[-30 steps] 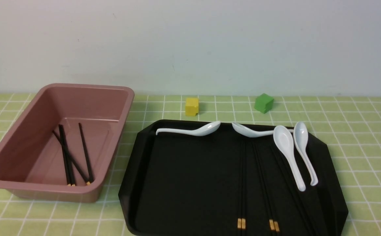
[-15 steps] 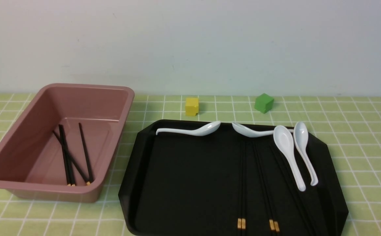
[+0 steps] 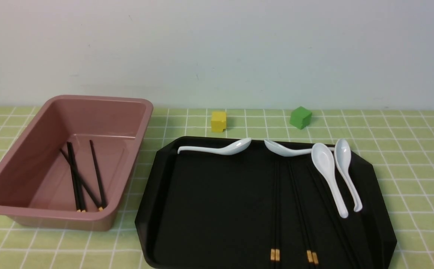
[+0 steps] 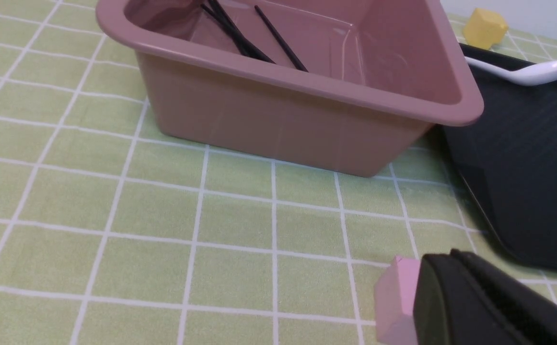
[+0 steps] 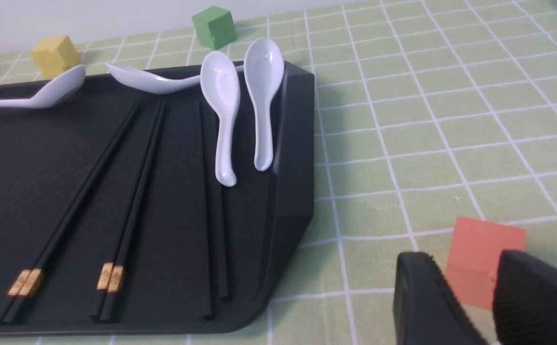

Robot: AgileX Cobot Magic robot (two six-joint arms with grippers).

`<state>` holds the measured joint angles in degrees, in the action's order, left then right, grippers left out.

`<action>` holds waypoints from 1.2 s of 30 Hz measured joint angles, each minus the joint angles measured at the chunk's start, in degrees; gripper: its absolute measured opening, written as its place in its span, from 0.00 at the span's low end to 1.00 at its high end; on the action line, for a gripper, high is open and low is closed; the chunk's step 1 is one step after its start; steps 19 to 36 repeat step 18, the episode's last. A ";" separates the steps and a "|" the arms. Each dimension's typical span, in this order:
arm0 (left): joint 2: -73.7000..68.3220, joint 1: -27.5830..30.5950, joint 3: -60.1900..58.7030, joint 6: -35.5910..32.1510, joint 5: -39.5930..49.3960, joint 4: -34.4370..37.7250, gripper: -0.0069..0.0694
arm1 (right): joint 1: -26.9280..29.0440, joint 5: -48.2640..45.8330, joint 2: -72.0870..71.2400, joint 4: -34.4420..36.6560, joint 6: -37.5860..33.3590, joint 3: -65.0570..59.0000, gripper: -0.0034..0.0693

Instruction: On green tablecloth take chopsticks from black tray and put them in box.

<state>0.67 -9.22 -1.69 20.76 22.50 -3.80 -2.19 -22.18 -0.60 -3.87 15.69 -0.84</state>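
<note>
Currently the long thin black chopsticks (image 3: 291, 209) with gold bands lie lengthwise on the glossy black tray (image 3: 202, 209), well apart from both tools; more black sticks (image 3: 84, 175) rest inside the deep dusty-pink plastic box (image 3: 22, 149) at the tray's 9 o'clock. The left tool (image 4: 480, 302) sits low over the yellow-green checked tablecloth (image 4: 115, 215); it is shut, empty. The right tool (image 5: 470, 297) stands narrowly parted, empty, near an orange cube (image 5: 484, 254).

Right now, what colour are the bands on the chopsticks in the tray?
Gold-yellow bands on black chopsticks, clearest in the right wrist view.
</note>
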 joint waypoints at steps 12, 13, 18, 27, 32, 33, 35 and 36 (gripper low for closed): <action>0.00 0.00 0.00 0.00 0.00 0.00 0.11 | 0.00 0.00 0.00 0.00 0.00 0.00 0.38; 0.00 0.00 0.00 0.00 0.00 0.00 0.11 | 0.00 0.00 0.00 0.00 0.00 0.00 0.38; 0.00 0.00 0.00 0.00 0.00 0.00 0.12 | 0.00 0.00 0.00 0.00 0.00 0.00 0.38; 0.00 0.00 0.00 0.00 0.00 0.00 0.12 | 0.00 0.00 0.00 0.00 0.00 0.00 0.38; 0.00 0.00 0.00 0.00 0.00 0.00 0.12 | 0.00 0.00 0.00 0.00 0.00 0.00 0.38; 0.00 0.00 0.00 0.00 0.00 0.00 0.12 | 0.00 0.00 0.00 0.00 0.00 0.00 0.38; 0.00 0.00 0.00 0.00 0.00 0.00 0.12 | 0.00 0.00 0.00 0.00 0.00 0.00 0.38; 0.00 0.00 0.00 0.00 0.00 0.00 0.12 | 0.00 0.00 0.00 0.00 0.00 0.00 0.38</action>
